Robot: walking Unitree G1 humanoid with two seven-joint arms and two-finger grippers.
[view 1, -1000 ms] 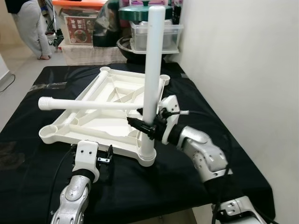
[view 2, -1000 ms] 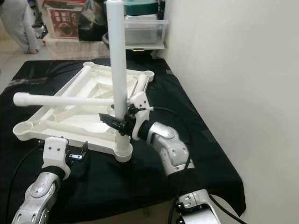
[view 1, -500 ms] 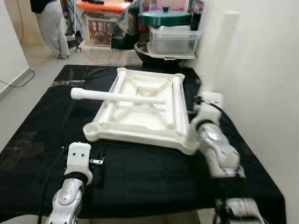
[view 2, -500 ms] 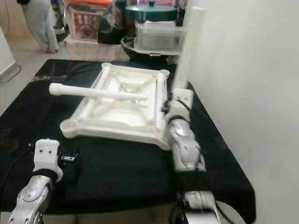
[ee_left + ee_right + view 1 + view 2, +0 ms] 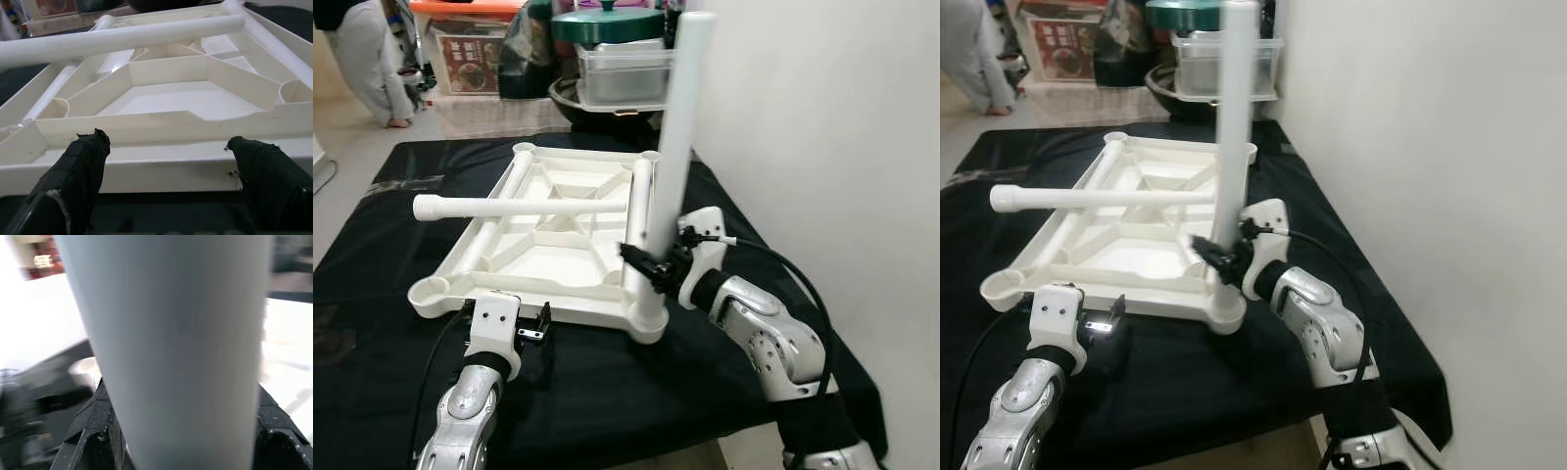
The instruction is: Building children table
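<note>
The white table top (image 5: 509, 294) lies upside down on the black-covered table. A white leg (image 5: 677, 127) stands in its near right corner socket (image 5: 648, 323), leaning slightly to the right at the top. My right gripper (image 5: 651, 266) is shut on the low part of this leg, and the leg (image 5: 171, 342) sits between its fingers in the right wrist view. A second leg (image 5: 519, 207) lies loose across the table top. My left gripper (image 5: 538, 333) is open just in front of the table top's near edge (image 5: 161, 166), touching nothing.
A white wall runs close along the right side. Behind the table stand a clear plastic box (image 5: 622, 73) and a green-lidded pot (image 5: 607, 22). A person (image 5: 362, 54) stands far back on the left. The black cloth (image 5: 372, 255) reaches the table's near edge.
The camera has swung, so the whole scene has shifted. My right gripper still holds the standing leg in the corner socket. The left gripper stays open at the near edge.
</note>
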